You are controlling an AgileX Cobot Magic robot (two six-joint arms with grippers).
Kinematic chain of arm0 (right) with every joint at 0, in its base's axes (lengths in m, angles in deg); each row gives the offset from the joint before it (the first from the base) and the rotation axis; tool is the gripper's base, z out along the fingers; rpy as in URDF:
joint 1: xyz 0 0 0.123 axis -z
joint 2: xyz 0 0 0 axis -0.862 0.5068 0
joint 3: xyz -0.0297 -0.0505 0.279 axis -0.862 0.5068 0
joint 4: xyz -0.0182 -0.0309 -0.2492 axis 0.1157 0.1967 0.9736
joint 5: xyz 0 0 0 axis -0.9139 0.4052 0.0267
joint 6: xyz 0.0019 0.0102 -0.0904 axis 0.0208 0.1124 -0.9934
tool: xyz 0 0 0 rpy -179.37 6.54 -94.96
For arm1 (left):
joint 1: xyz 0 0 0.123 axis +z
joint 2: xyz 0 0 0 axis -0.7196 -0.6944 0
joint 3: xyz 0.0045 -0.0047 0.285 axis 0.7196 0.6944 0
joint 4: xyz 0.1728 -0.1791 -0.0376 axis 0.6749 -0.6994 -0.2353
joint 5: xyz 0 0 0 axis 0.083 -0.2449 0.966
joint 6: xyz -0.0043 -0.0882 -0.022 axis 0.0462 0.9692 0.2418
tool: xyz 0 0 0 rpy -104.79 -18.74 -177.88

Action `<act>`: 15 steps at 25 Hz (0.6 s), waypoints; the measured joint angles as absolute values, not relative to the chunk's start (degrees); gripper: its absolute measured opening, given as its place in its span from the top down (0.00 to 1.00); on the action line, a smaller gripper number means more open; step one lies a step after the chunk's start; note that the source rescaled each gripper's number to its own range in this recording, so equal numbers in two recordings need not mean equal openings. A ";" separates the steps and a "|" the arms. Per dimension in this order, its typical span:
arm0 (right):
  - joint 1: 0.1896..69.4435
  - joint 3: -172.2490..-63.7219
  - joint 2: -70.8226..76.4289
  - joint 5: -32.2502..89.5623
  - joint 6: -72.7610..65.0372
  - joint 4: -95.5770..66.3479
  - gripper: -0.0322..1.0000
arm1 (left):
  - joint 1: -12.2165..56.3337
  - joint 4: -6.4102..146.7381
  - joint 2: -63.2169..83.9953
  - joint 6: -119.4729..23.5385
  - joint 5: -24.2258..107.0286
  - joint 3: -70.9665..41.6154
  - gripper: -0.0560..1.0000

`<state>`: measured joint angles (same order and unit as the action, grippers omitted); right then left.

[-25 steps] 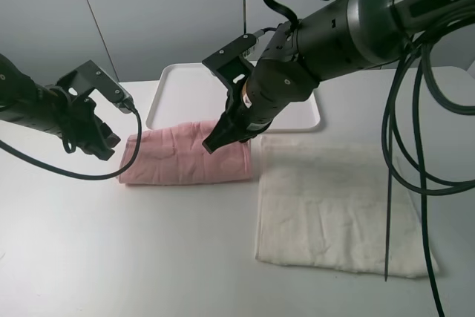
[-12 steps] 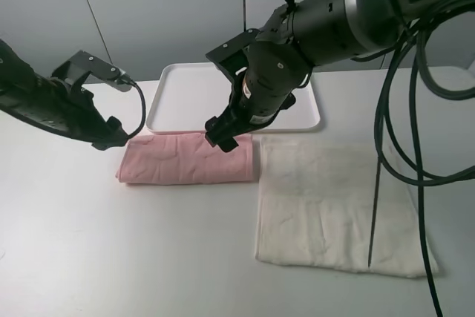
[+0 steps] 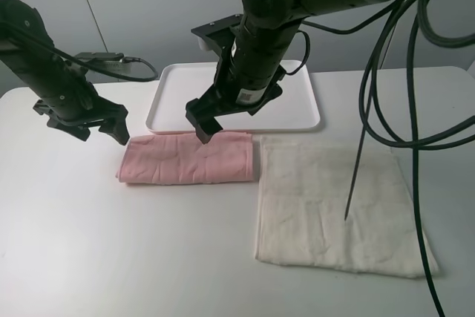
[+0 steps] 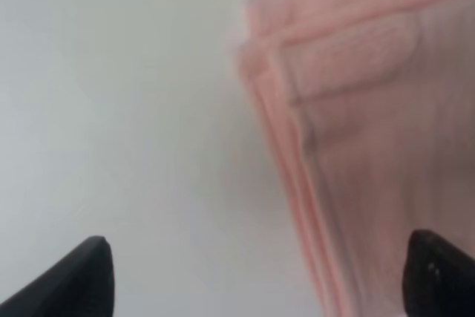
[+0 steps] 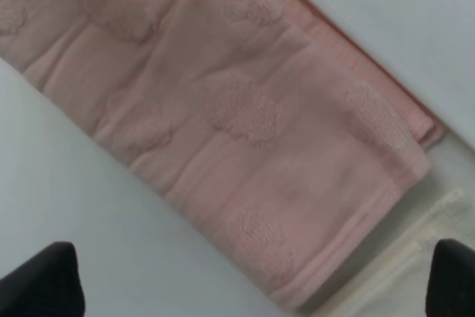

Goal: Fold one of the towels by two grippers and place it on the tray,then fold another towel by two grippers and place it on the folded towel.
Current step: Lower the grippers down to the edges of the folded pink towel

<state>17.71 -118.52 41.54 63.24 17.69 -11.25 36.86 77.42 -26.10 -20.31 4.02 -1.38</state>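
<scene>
- The pink towel (image 3: 185, 159) lay folded into a long strip on the white table (image 3: 111, 257), just in front of the tray (image 3: 178, 83), its right end beside the flat cream towel (image 3: 334, 206).
- The left gripper (image 3: 104, 133) hung over the strip's left end, jaws spread wide, holding nothing.
- The right gripper (image 3: 204, 125) hung over its far edge, jaws likewise apart and empty.
</scene>
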 joint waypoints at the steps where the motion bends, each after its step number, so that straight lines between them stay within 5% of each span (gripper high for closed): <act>1: 17.71 -118.60 41.54 63.55 17.31 -11.52 0.00 | 36.57 78.25 -26.93 -18.65 3.39 -1.51 0.00; 15: 17.71 -118.60 43.23 65.77 15.54 -11.81 0.00 | 34.80 87.64 -32.11 -5.35 4.43 -1.64 0.00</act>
<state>17.71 -118.60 43.23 65.77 15.54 -11.81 34.80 87.64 -32.11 -5.35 4.43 -1.64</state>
